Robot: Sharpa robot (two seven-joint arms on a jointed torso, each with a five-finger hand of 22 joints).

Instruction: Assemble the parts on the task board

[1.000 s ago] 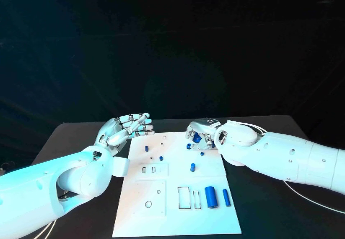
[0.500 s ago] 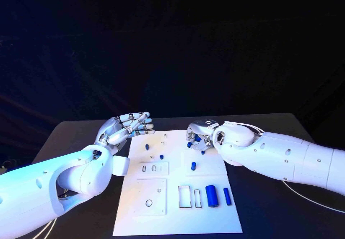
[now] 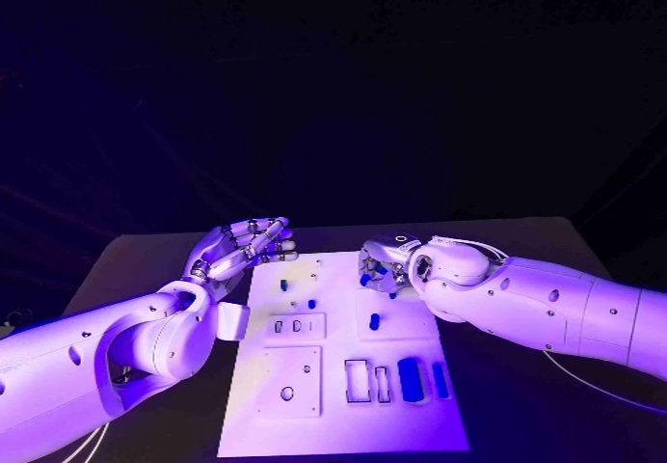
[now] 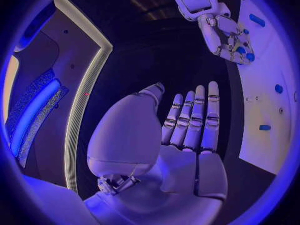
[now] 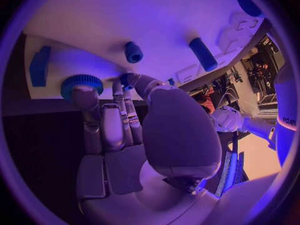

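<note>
**Right hand curled over far end of board, left hand flat and idle**

Right hand (image 3: 384,264) sits over the far right part of the task board (image 3: 348,424), fingers bent down and bunched together. In the right wrist view its fingertips (image 5: 119,87) come down onto the board surface. A small blue part (image 5: 127,79) sits right at the thumb tip, between thumb and fingers. Cannot tell if it is really clamped or only touched. A blue toothed wheel (image 5: 81,82) lies just under another fingertip of this hand, touching or nearly so. A blue block (image 5: 40,65) is just past the wheel, by the board edge. A short blue peg (image 5: 133,51) stands a little beyond the fingertips, and a longer blue cylinder (image 5: 203,54) lies farther out on the thumb side.

Left hand (image 3: 248,247) is off the board, just beside its far left corner, over the black table (image 3: 139,260). Its fingers (image 4: 199,116) are straight, side by side, palm bare, holding nothing.

A blue stud (image 3: 282,286) on the board is between the two hands, nearer the left. A blue capsule (image 3: 374,321) lies near the right wrist, on the robot's side of it. A thick blue cylinder (image 3: 409,378) and a thin blue rod (image 3: 440,379) lie side by side well apart from both hands, next to the right forearm.
</note>
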